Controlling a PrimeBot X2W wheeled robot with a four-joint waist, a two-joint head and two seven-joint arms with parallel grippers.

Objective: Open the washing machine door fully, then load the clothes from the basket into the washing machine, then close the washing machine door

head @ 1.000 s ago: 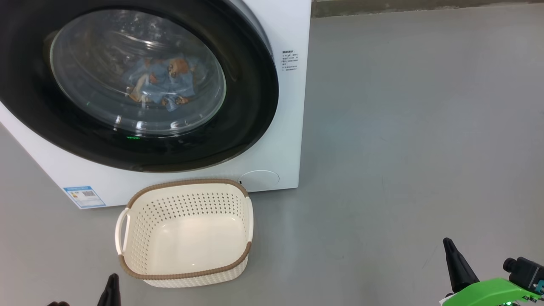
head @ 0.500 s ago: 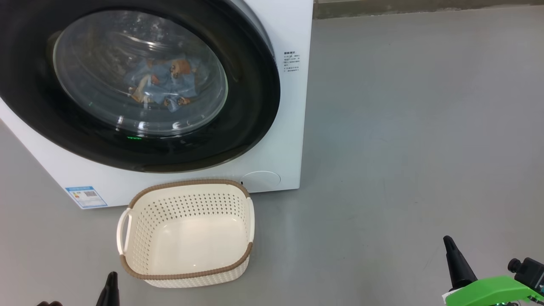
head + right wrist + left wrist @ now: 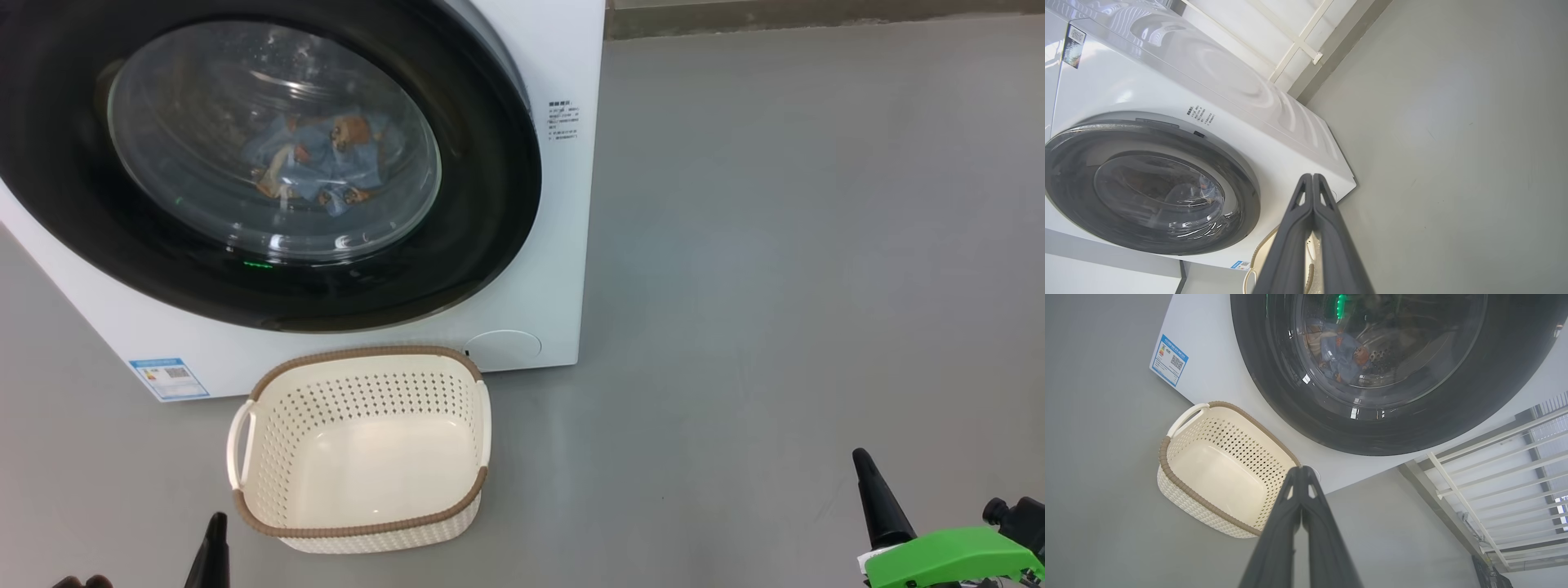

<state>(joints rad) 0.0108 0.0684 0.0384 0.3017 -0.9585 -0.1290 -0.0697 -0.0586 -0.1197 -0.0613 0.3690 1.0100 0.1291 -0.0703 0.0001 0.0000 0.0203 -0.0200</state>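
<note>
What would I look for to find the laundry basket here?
Start at the big white washing machine with its round black door. On the grey floor just in front of it, under the door, sits the basket. It is the one cream tub with hole-dotted walls and a brown woven-look rim, empty.

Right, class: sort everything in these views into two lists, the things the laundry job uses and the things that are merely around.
Job:
washing machine
its closed door
clothes behind the glass
empty basket
left gripper
right gripper

Merely around:
blue label
round flap
white railing
grey floor
</note>
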